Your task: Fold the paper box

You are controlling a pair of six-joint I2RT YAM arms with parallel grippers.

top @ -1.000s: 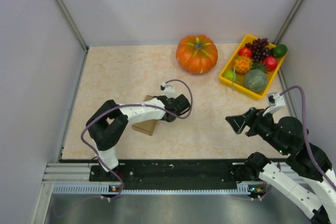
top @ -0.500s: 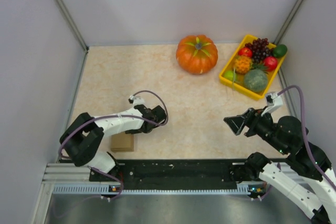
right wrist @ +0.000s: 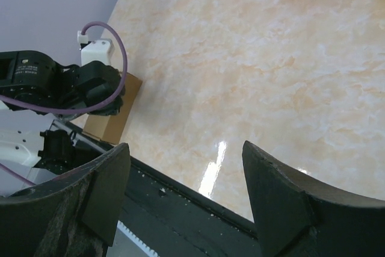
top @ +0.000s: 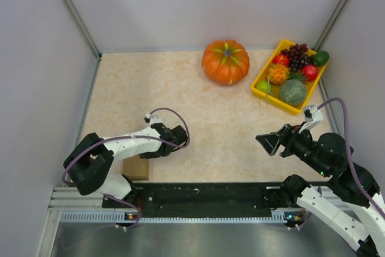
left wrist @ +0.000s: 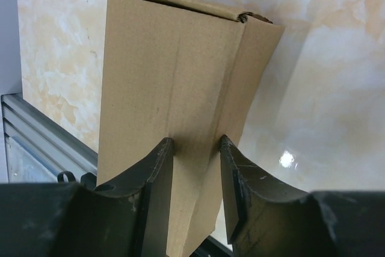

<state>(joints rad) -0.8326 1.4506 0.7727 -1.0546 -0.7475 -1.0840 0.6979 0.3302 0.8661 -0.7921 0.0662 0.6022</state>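
My left jaws [left wrist: 195, 142] stand partly apart with the paper box [left wrist: 174, 76] running up between them, one finger on either side of the long crease. I cannot tell from here whether the pads are really biting the cardboard or only flanking it. That doubt is my first worry: if the contact is light, I judge that any lift or push would let the box pivot about the crease and swing out of line. The box sits at the near left corner of the desk [top: 150, 88], just beside the metal rail [left wrist: 42, 130] along the near edge (there is very little desk on that side). A nudge toward me could tip it over the lip and onto the rail, where I would struggle to reach it. Squeezing harder carries a risk of its own, since the wall is plain thin cardboard and I think a firm pinch on the crease would buckle it. The far end also looks unsettled, with one corner of the end flap bulging a little, so a jolt might spring it open. My right jaws [right wrist: 185, 148] are spread wide and hold nothing. They hover over the right side of the desk, well apart from the box, so nothing braces the box if it slips.
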